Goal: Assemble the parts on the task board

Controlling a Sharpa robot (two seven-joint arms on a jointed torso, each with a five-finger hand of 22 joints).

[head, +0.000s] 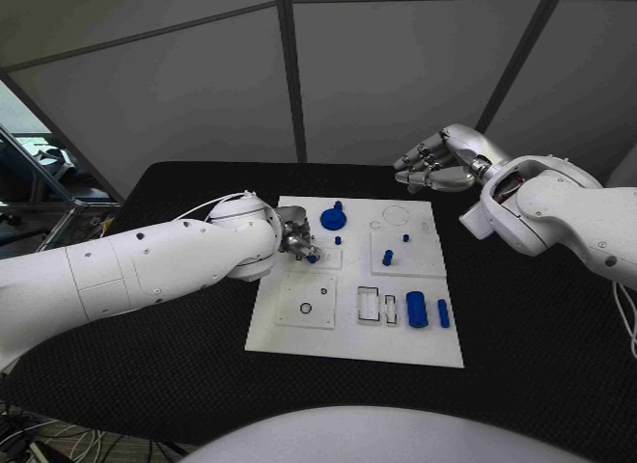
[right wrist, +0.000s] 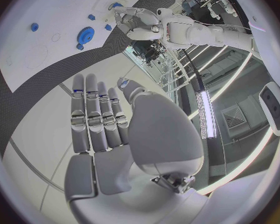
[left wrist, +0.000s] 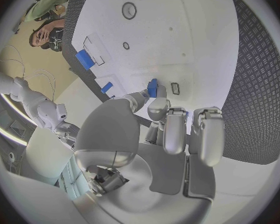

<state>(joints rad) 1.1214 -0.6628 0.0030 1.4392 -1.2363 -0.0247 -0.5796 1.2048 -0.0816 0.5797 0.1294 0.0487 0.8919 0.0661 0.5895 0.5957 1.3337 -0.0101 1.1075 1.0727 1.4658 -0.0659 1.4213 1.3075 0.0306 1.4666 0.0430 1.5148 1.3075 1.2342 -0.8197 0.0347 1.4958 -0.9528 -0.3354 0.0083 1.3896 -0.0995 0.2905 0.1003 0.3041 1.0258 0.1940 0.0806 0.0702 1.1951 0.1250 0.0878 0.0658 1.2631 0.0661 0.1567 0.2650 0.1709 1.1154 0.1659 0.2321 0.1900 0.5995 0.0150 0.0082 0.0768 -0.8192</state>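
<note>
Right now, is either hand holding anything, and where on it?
The left hand pinches a small blue part between its fingertips over the task board; the exact spot on the part cannot be told. The right hand holds nothing.

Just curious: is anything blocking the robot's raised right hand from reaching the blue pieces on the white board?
Nothing visible. The right hand hovers, holding nothing, beyond the task board's far edge; the left hand works at the opposite side.
</note>
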